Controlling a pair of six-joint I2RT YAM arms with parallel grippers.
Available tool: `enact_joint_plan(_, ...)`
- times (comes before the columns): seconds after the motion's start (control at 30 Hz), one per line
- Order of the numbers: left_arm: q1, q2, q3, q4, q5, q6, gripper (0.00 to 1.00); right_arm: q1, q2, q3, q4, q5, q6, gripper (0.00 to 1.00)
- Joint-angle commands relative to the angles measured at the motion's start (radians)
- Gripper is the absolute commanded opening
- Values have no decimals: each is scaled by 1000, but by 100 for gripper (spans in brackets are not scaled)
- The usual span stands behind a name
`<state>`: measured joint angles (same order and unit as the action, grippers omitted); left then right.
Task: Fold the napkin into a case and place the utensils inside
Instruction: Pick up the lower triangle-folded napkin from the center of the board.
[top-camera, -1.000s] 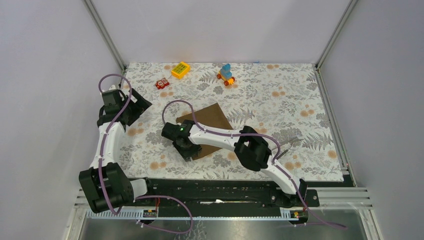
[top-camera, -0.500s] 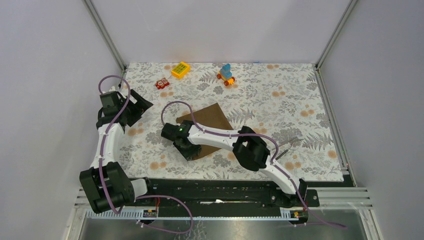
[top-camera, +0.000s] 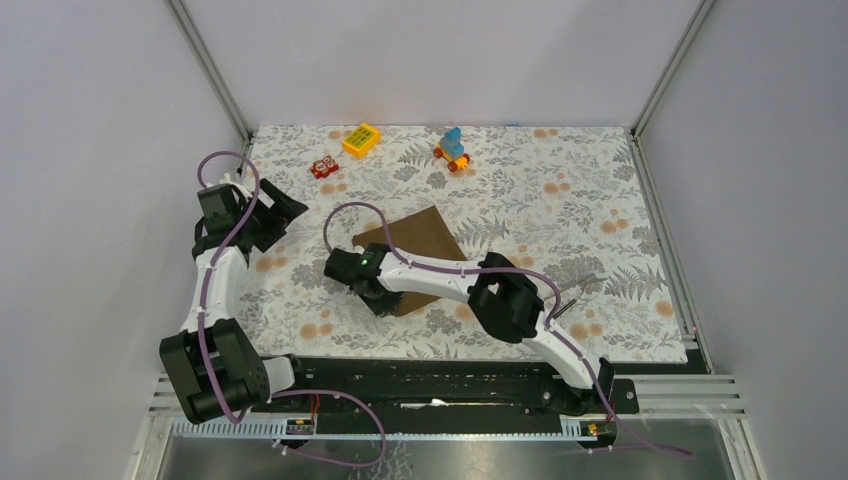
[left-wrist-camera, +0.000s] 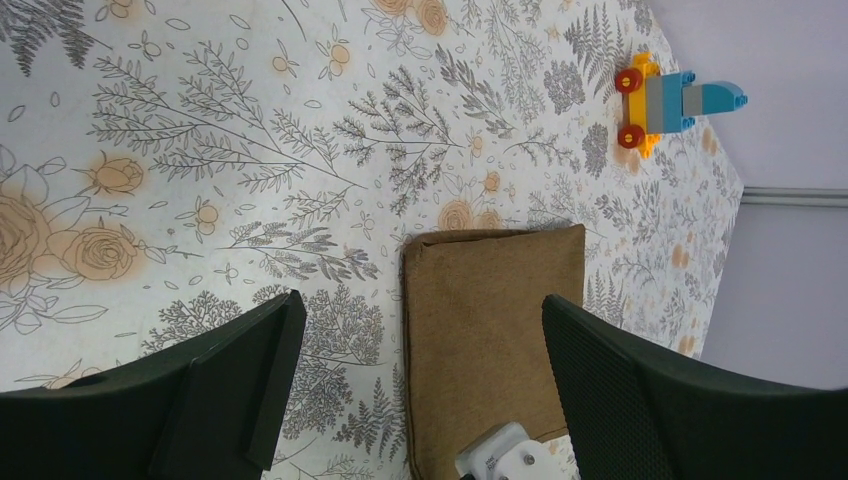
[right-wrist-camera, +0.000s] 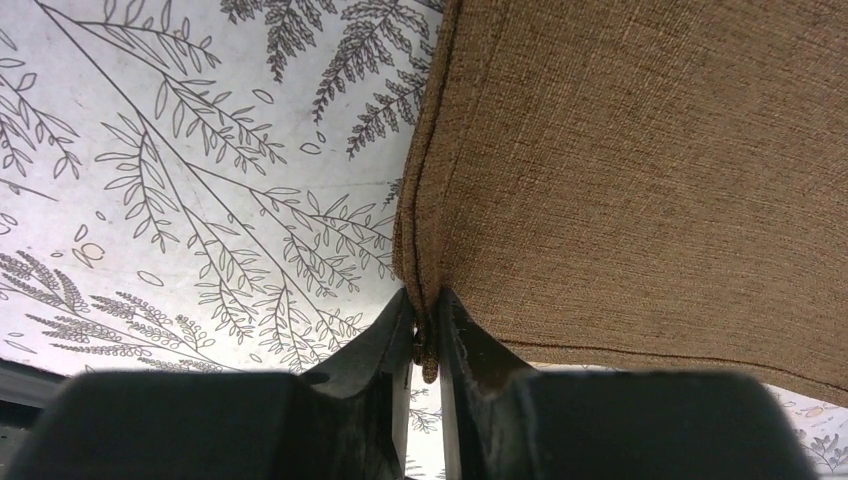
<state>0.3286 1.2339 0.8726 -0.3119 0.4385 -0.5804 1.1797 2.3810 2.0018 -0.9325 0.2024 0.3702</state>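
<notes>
Right end effector (right-wrist-camera: 422, 335), jaws almost closed, pinches the hemmed corner of the napkin (right-wrist-camera: 650, 170). The cloth spreads ahead of it on the tabletop (right-wrist-camera: 200, 150). Left end effector (left-wrist-camera: 420, 350) stands wide open and empty. Risk: so shallow a bite may slip or catch one layer only, spoiling the fold.

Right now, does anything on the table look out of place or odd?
Nothing spilled or damaged. The napkin lies askew, one corner pinched by the right gripper. A yellow block, red block and wheeled toy sit stray along the far side.
</notes>
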Motion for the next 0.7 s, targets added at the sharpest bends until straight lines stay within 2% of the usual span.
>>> enact_joint_plan(0.0,5,14,-12,68,50,9,94,-6,87,-63,82,45,3,15)
enact_joint_plan(0.2,5,25,-18,83,82,8,94,-8,41,-63,100,49,-4,0)
enact_joint_plan(0.4,1,47,-29,113,126,5,95,-12,-42,-100,142,51,-3,0)
enact_joint_plan(0.67,-50,86,-30,114,147,9,96,-17,-219,-268,318,33,0,0)
